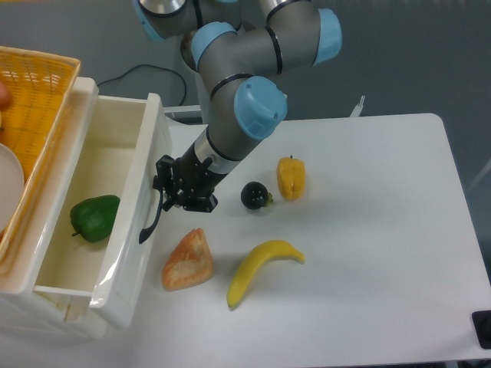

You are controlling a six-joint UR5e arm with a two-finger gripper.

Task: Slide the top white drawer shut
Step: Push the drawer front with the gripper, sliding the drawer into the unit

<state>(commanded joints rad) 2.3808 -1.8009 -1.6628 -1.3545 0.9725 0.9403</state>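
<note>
The top white drawer [150, 146] is a deep glossy box, pulled partly out of the cabinet at the left, with a green pepper [94, 217] lying inside. A black curved handle [150, 218] sits on its front panel. My gripper [170, 196] presses against that front panel right at the handle. Its dark fingers merge with the handle, but they are closed.
A yellow woven basket [34, 100] rests on the cabinet top at the far left. On the table lie a bread piece [188, 259], a banana [261, 266], a small black fruit [255, 195] and a yellow pepper [291, 177]. The table's right half is bare white.
</note>
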